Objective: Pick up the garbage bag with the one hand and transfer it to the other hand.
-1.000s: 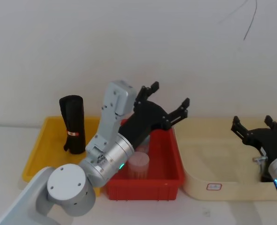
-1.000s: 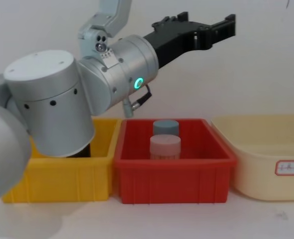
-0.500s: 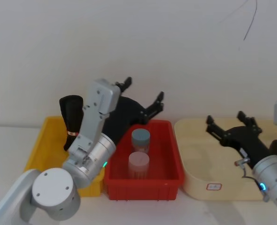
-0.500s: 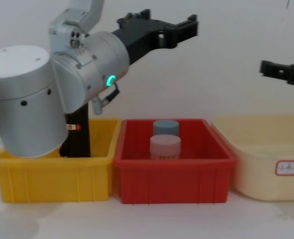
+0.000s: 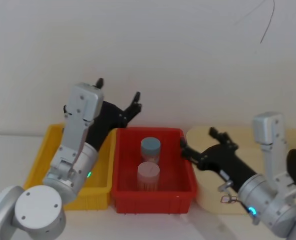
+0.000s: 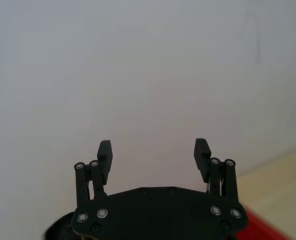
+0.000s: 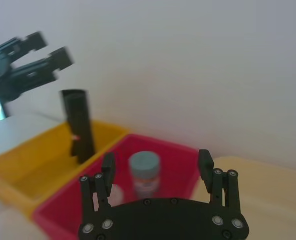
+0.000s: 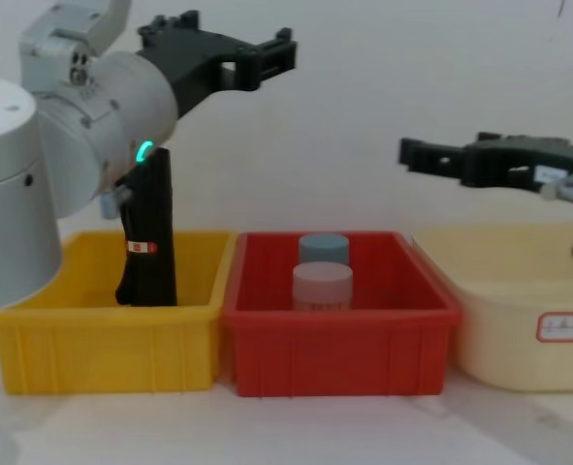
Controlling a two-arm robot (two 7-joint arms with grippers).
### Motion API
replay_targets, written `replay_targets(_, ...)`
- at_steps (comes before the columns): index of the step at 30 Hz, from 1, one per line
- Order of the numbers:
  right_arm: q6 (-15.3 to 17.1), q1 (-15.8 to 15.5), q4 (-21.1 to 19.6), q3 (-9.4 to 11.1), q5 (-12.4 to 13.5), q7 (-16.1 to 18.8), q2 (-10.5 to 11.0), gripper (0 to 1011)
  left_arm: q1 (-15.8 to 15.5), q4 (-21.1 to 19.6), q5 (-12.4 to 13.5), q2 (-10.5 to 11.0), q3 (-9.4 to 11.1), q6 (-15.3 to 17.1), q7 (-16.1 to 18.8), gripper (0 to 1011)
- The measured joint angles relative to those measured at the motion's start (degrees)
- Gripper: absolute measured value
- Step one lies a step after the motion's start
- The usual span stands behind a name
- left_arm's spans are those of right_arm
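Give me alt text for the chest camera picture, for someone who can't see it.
A tall black garbage bag roll stands upright in a yellow bin, with the left gripper open in the air above it. The right gripper, also open, hangs near the right edge of a red bin holding two jars, beside a cream tub.

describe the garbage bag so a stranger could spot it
Find the yellow bin, leftmost in the row. The garbage bag stands in it, below the open left gripper. It is a tall glossy black roll with a red-and-white band, unlike the short capped jars in the red bin.
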Motion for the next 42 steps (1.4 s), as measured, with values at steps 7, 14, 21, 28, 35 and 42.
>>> replay_targets(7, 0.4, 0.5, 0.4, -3.6, -0.2, 2.6, 0.4, 1000, 1.8, -2.4, 3.1, 0.3, -1.7, 2.1, 4.1, 1001)
replay_targets(14, 0.6, 1.7, 1.9, -6.8, -1.3, 4.5, 0.8, 1000, 3.4, -4.6, 6.2, 0.6, -3.5, 4.3, 8.2, 1001)
replay_targets(21, 0.3, 3.5, 4.4, -8.8, -2.3, 5.4, 0.9, 999, 4.8, -6.4, 8.8, 0.8, -5.3, 6.1, 11.4, 1001)
replay_targets(28, -0.4, 5.7, 7.6, -10.0, -3.1, 5.8, 1.1, 999, 5.8, -7.7, 10.5, 0.9, -6.5, 7.5, 13.4, 1001)
replay_targets(35, -0.9, 7.5, 10.1, -11.0, -3.8, 6.1, 1.6, 1000, 6.2, -8.3, 11.3, 1.0, -7.1, 8.1, 14.4, 1001)
replay_targets(42, -1.0, 9.0, 12.2, -12.3, -4.8, 6.7, 2.3, 1000, 6.5, -8.6, 11.8, 1.0, -7.4, 8.4, 15.0, 1001)
